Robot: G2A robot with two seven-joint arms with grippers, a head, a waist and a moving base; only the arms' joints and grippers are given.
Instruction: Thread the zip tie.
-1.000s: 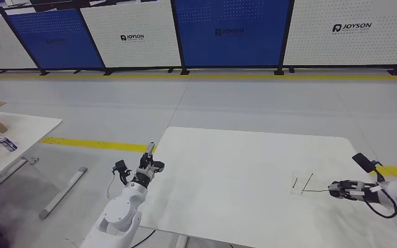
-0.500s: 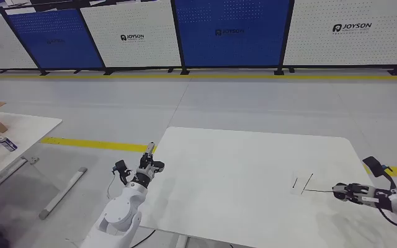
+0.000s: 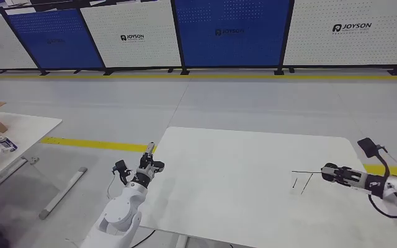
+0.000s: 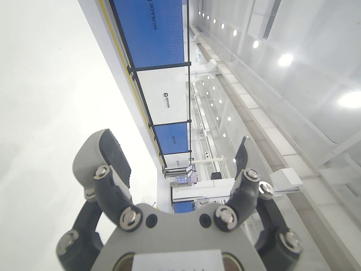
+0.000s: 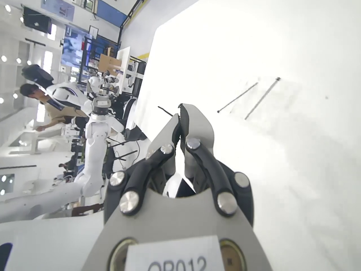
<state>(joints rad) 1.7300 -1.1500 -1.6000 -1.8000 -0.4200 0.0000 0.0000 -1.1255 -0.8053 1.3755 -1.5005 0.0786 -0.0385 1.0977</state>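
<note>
Right gripper [image 5: 180, 111] is positioned over the right end of the white table [image 3: 236, 180], with its fingers closed on one end of a thin black zip tie [image 3: 307, 172]. The strap projects straight from the fingertips toward the table's middle (contact with the surface cannot be determined). Two further zip ties [image 5: 262, 98] lie flat on the table just beside the held one, roughly parallel to each other and not touching. Left gripper [image 4: 175, 138] sits at the table's left edge, well apart from the ties, with its fingers spread wide and holding nothing.
</note>
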